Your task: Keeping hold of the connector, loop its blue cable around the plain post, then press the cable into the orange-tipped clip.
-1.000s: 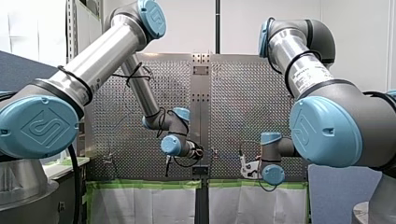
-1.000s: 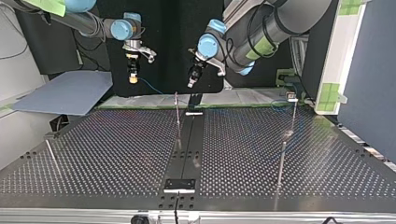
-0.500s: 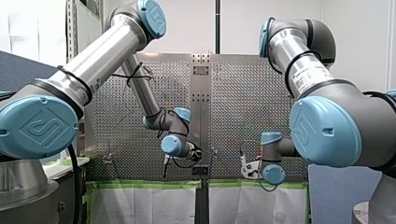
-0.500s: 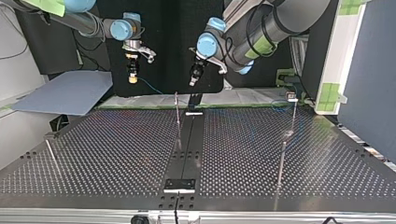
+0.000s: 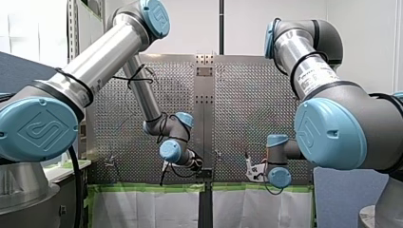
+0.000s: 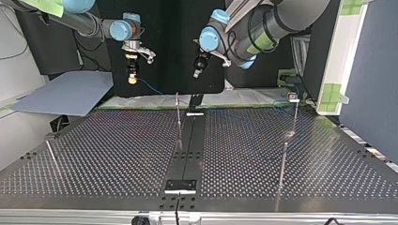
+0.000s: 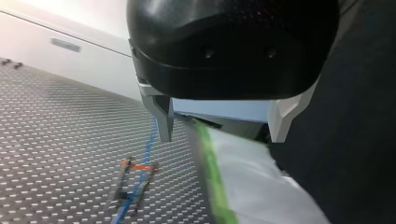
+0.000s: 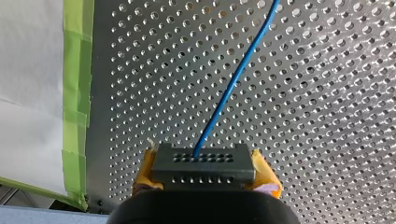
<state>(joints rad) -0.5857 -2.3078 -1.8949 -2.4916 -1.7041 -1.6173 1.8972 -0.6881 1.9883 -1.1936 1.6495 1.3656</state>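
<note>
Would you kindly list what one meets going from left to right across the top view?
Blue-grey flat sheet → my right arm's yellow-padded tool → thin upright metal rod → my left arm's tool → white panel with green tape.

We see a blue cable (image 8: 232, 88), a dark grey connector (image 8: 203, 164) dotted with rows of small holes, and yellow-orange pads (image 8: 144, 176) on our right gripper (image 8: 204, 175). The table (image 8: 327, 93) is silvery, evenly perforated; its edge tape (image 8: 74, 70) is green. The clip (image 7: 136, 166) is orange-tipped.
</note>
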